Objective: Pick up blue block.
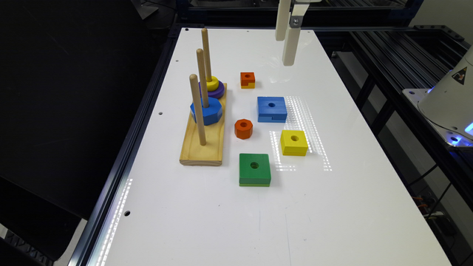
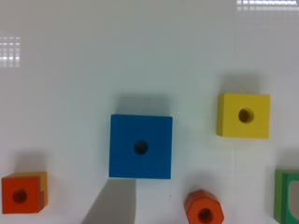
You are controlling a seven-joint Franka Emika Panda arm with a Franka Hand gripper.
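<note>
Blue block (image 1: 272, 108) flat on the white table (image 1: 332, 207), mid-table, round centre hole up, side notch on its near face. Untouched, nothing resting on it.

In the wrist view, blue block (image 2: 140, 146) sits near centre, one pale finger (image 2: 112, 203) showing just beside one edge, apart from it.

Around it in the exterior view: small orange-and-yellow block (image 1: 247, 79) farther and to the left; orange octagonal piece (image 1: 243, 128) near-left; yellow square block (image 1: 293, 142) near-right; green square block (image 1: 254, 169) nearest of the loose pieces. All apart from the blue block.

Wooden peg base (image 1: 203, 142) well to the left, three upright pegs; blue octagonal piece (image 1: 207, 112) on the middle one, yellow ring over purple ring (image 1: 213, 85) on the far one.

Gripper (image 1: 286, 35) high above mid-table, holding nothing. How wide it stands: open, fingers clearly apart; exactly how far, cannot tell.
</note>
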